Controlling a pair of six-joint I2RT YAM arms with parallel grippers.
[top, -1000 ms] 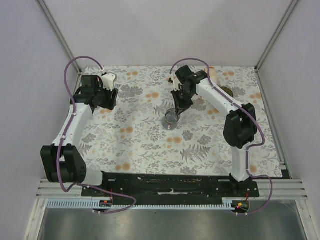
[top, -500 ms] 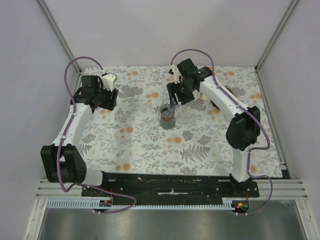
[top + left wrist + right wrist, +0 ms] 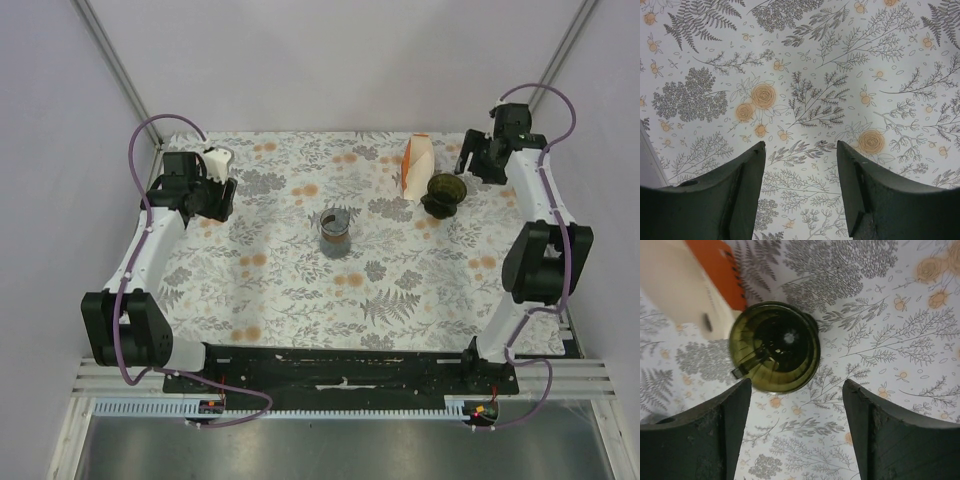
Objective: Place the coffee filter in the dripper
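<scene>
1. The right arm (image 3: 540,200) reached across to the middle of the floral-patterned desk (image 3: 300,290) a second ago. It now stands folded back along the right edge, with its wrist at the far right corner.
2. The right tool (image 3: 797,385) was down at the rim of the grey cylinder (image 3: 335,232) then and had lifted just off it half a second ago. Now it is well apart from the cylinder, its two dark fingers spread wide and holding nothing.
3. The grey cylinder stands upright near the middle of the desk, slightly left of where it stood a second ago.
4. The small dark olive-green translucent funnel-shaped dripper (image 3: 443,192) was mostly hidden behind the right arm earlier and is now in plain sight. It stands upright near the far right corner, just ahead of the right tool and not touched by it. In the right wrist view its ribbed inside is visible down to a pale spot at the bottom.
5. The tall white-and-orange wedge-shaped pack (image 3: 414,168), also uncovered now, stands just beside the dripper on its left.
6. These views do not show where the white paper coffee filter is.
7. The left arm (image 3: 150,240) has not moved. The left tool (image 3: 800,150) hangs near the far left corner with its fingers apart over bare patterned cloth, gripping nothing.
</scene>
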